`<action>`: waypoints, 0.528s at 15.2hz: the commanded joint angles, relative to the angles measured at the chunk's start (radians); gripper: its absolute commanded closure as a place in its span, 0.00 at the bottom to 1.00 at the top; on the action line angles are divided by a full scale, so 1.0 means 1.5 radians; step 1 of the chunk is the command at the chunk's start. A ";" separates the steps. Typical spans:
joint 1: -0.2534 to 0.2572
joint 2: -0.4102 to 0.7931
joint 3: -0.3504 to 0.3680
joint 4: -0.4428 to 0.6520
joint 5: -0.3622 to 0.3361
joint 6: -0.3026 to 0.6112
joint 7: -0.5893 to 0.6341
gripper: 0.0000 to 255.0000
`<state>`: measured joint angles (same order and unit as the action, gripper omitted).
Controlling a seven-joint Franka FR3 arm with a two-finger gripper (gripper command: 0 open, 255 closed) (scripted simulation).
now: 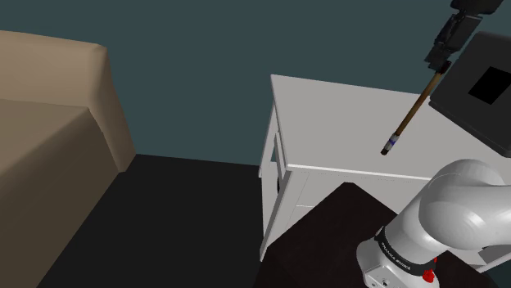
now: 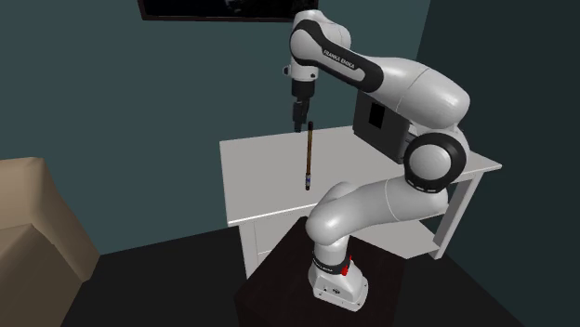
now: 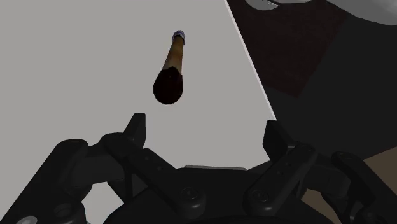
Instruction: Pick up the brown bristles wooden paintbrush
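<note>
Wrist view: paintbrush (image 3: 173,63) beyond a parted gripper (image 3: 205,125)

The black fingers stand apart and clasp nothing. The paintbrush has a brown wooden handle with a dark rounded near end and a bluish-silver ferrule at its far end. At the shoulder view's upper right it stands upright on the white table (image 1: 327,123), tip down, just under the gripper.

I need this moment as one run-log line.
gripper: open | paintbrush: roughly upright under gripper, bristles down, not clasped | table: white, underneath
</note>
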<state>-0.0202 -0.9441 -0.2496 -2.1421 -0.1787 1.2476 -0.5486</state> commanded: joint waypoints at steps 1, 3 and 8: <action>0.000 -0.008 -0.018 0.026 -0.026 -0.024 -0.035 0.00; 0.003 -0.009 -0.037 0.051 -0.049 -0.039 -0.068 0.00; -0.003 -0.039 -0.043 -0.012 -0.056 -0.006 -0.064 0.00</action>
<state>-0.0231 -0.9949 -0.3109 -2.1439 -0.2599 1.2300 -0.6447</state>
